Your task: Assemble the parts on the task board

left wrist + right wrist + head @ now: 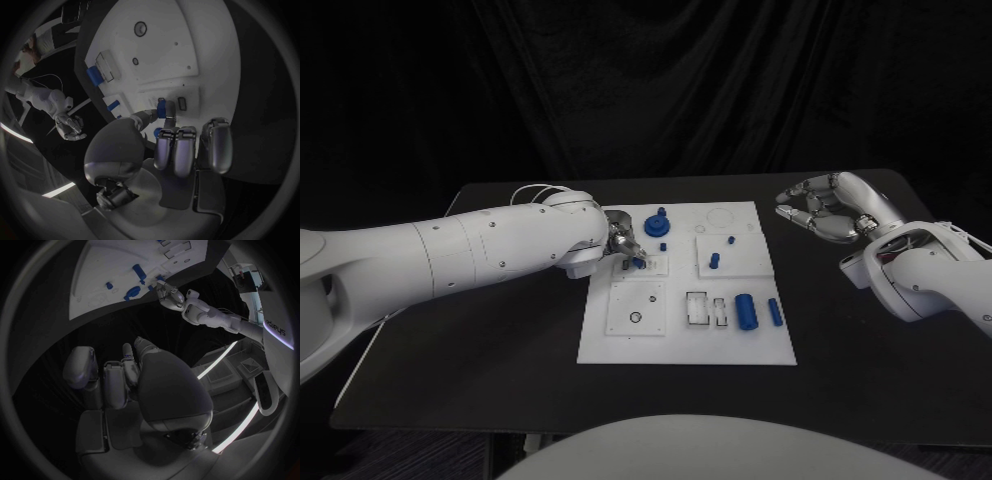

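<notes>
The white task board [625, 340] lies in the middle of the black table. My left hand [623, 243] reaches over its left half and pinches a small blue part [636, 263] between thumb and a finger, low over a narrow oblong plate; the left wrist view shows this part [163, 108] at the fingertips. Loose on the board are a round blue part [658, 222], a short peg [714, 261], a thick blue cylinder [747, 312] and a slimmer one [775, 312]. My right hand [831, 208] hovers off the board's right edge, fingers loosely bent, holding nothing.
A white rectangular frame [697, 308] sits left of the thick cylinder. A square plate with a small ring hole [636, 317] lies in the board's lower left. Bare black table surrounds the board on all sides.
</notes>
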